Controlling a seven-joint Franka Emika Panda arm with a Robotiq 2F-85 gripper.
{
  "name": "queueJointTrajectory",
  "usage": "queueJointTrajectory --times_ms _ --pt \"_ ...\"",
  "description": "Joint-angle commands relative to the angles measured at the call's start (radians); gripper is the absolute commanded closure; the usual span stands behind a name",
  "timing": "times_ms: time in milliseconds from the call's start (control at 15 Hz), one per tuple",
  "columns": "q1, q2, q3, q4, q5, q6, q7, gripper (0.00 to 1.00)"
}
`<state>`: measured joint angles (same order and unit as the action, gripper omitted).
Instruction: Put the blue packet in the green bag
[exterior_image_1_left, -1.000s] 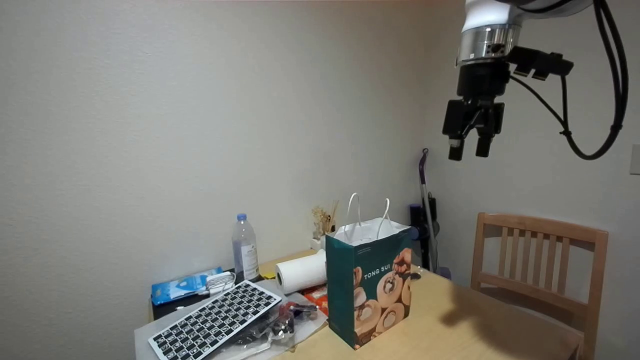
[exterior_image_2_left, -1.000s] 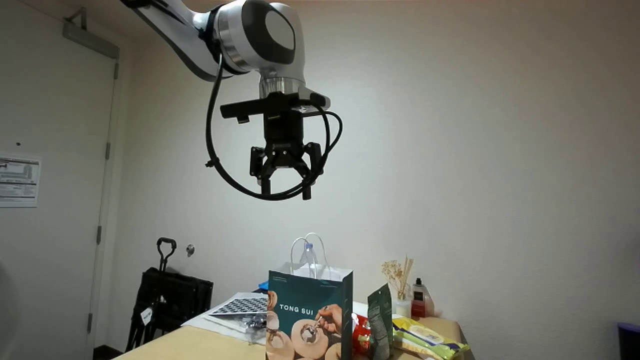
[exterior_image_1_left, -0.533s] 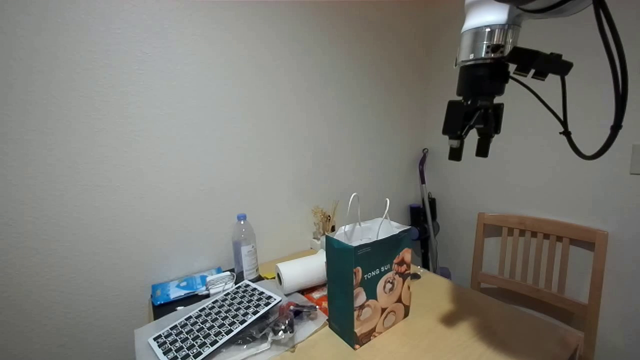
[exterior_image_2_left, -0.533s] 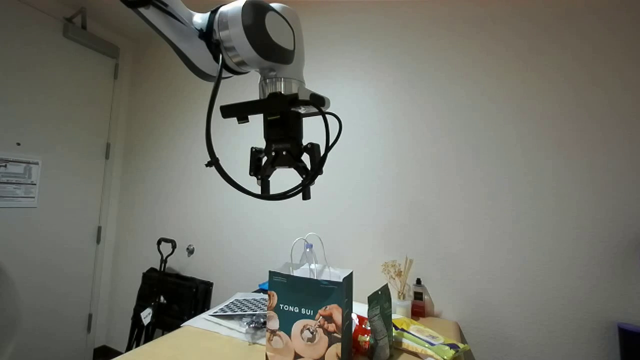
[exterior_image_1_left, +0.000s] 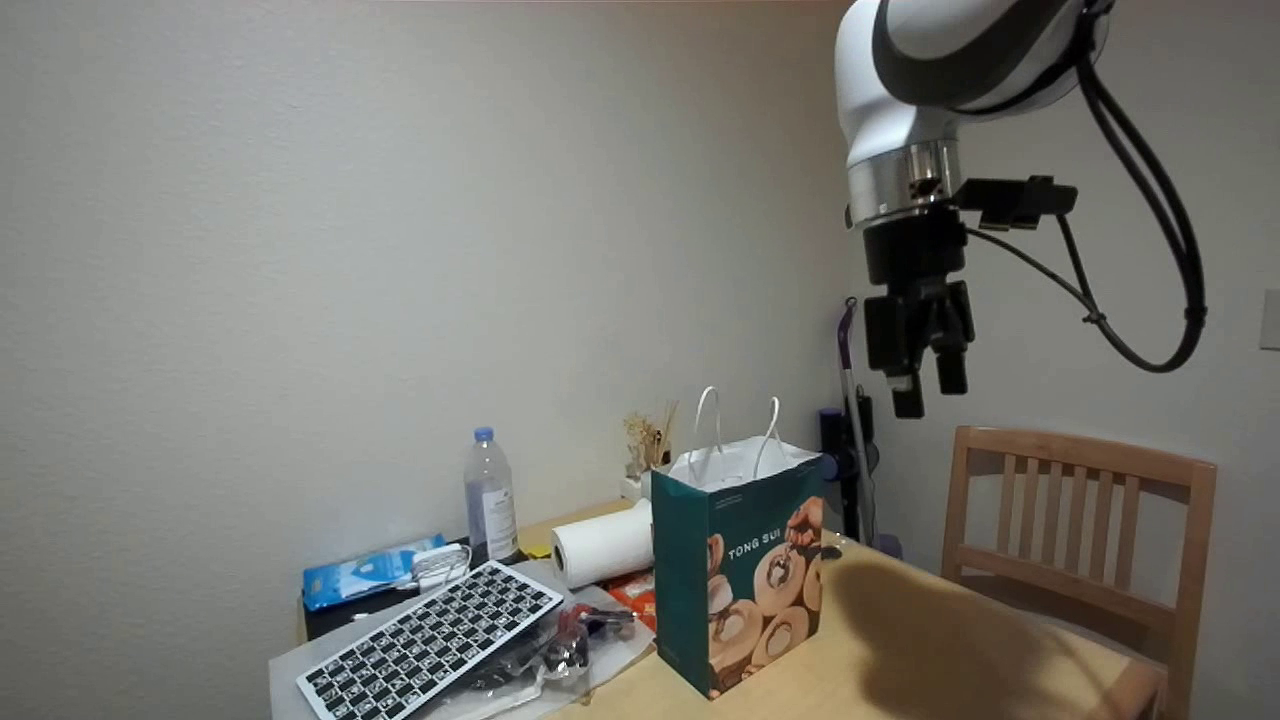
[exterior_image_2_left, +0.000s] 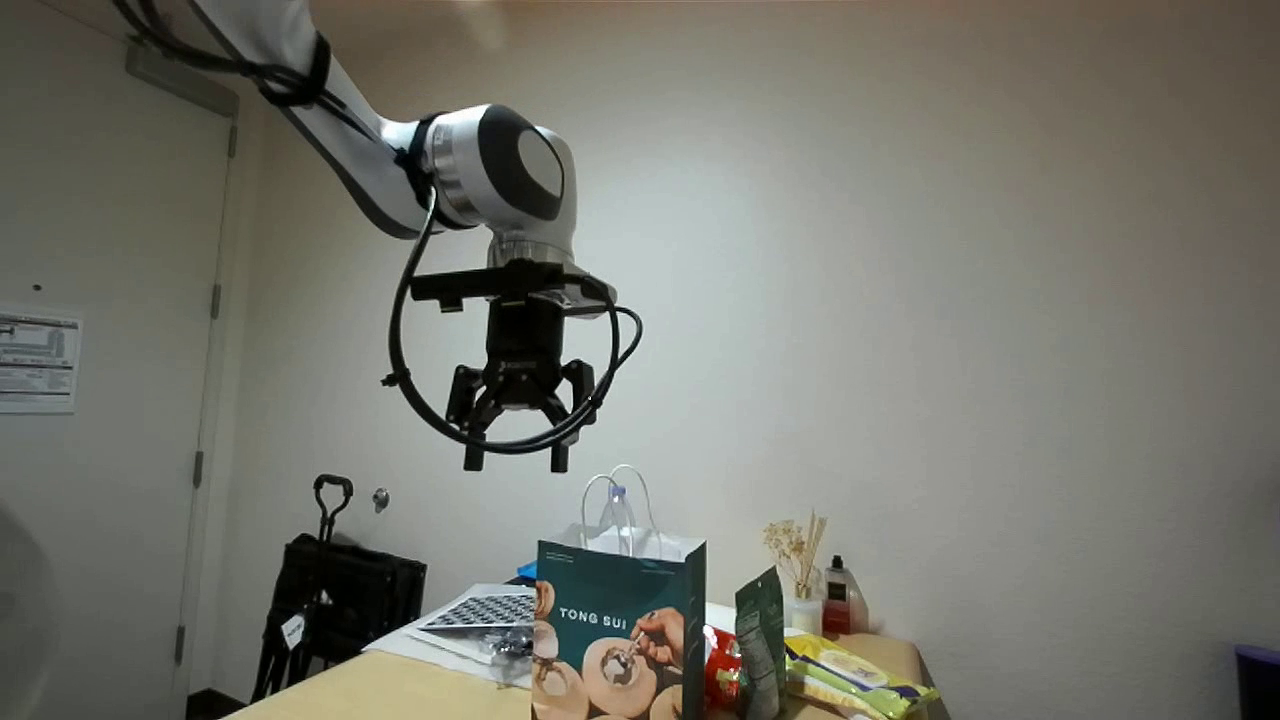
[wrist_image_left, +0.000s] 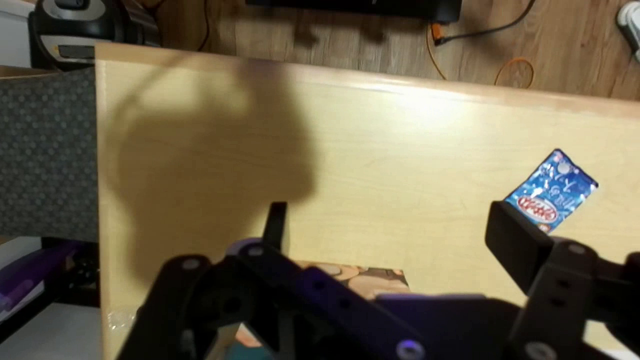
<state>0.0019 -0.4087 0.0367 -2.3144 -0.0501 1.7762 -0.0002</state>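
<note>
The small bright-blue packet (wrist_image_left: 555, 192) lies flat on the table at the right of the wrist view, its lower corner overlapped by a finger. I do not see it in the exterior views. The green bag (exterior_image_1_left: 765, 580) stands upright with its white handles up, and it also shows in an exterior view (exterior_image_2_left: 610, 640). Only a bit of its printed front (wrist_image_left: 375, 282) shows low in the wrist view, behind my gripper (wrist_image_left: 393, 227). My gripper is open and empty, fingers down, higher than the bag in both exterior views (exterior_image_1_left: 930, 388) (exterior_image_2_left: 516, 458).
A checkered board (exterior_image_1_left: 430, 640), bottle (exterior_image_1_left: 490, 510), paper roll (exterior_image_1_left: 605, 542) and flat blue-and-white pack (exterior_image_1_left: 360, 575) lie behind the bag. A dark green pouch (exterior_image_2_left: 760, 645) and yellow pack (exterior_image_2_left: 855, 680) sit beside it. A chair (exterior_image_1_left: 1080, 530) stands at the table's (wrist_image_left: 375, 150) side.
The arm was still between the two earlier moments. It has since come down and moved somewhat left in both exterior views, the gripper staying open. The bag has not moved.
</note>
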Motion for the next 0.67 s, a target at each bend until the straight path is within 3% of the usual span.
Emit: queueJointTrajectory --times_ms 0,400,600 --pt "0.013 0.02 0.0 0.002 -0.004 -0.01 0.002 0.0" --pt "0.023 0.054 0.007 0.005 0.003 -0.004 0.007 0.0" --pt "0.044 0.135 0.042 0.004 0.057 0.07 0.103 0.0"
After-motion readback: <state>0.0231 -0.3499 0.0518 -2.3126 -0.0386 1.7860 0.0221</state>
